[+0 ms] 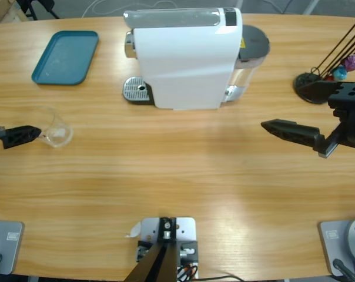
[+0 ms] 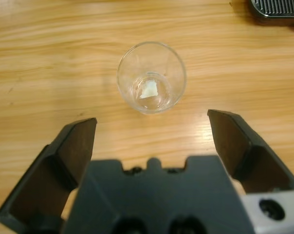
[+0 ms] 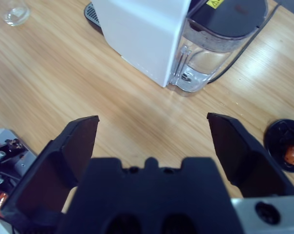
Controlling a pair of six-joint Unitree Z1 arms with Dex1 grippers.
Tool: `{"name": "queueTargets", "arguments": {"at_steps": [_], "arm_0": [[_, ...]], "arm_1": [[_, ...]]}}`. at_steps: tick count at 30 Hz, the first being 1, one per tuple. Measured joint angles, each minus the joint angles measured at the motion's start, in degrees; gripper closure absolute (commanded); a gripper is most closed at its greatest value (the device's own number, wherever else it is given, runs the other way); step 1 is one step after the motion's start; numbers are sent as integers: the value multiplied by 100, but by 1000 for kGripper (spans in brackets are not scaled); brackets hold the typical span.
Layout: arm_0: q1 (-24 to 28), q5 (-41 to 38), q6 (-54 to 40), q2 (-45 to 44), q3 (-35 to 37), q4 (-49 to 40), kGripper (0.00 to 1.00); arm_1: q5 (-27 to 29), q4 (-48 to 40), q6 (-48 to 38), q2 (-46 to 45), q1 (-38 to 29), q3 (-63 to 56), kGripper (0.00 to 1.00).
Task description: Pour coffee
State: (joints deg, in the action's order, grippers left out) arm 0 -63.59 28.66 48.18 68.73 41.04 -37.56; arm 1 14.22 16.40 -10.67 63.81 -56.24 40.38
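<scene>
Facing the empty glass (image 2: 151, 78), left gripper (image 2: 152, 131) gapes wide, lined up to grasp; right gripper (image 3: 152, 131) open, empty, waits near white machine (image 3: 142, 34).

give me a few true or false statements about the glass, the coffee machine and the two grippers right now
1. The clear glass stands upright on the wooden table, ahead of the open left gripper. True.
2. The glass is full of coffee. False: no brown liquid shows in it.
3. The glass sits on the drip tray of the white coffee machine. False: it stands on the table, well away from the tray.
4. The right gripper holds nothing, its jaws wide apart. True.
5. The teal tray holds a cup. False: nothing stands on it.
</scene>
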Motion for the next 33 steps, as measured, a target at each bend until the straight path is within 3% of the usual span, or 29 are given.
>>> {"name": "queueTargets", "arguments": {"at_steps": [7, 19, 33], "arm_0": [[-246, 570, -24, 352, -274, 706, 0], [-252, 956, 286, 938, -384, 1002, 0], [-507, 1284, 444, 955, -1083, 2034, 0]], "arm_1": [[72, 11, -6, 0, 0, -7, 0], [249, 130, -72, 38, 0, -19, 0], [275, 168, -73, 48, 0, -19, 0]]}}
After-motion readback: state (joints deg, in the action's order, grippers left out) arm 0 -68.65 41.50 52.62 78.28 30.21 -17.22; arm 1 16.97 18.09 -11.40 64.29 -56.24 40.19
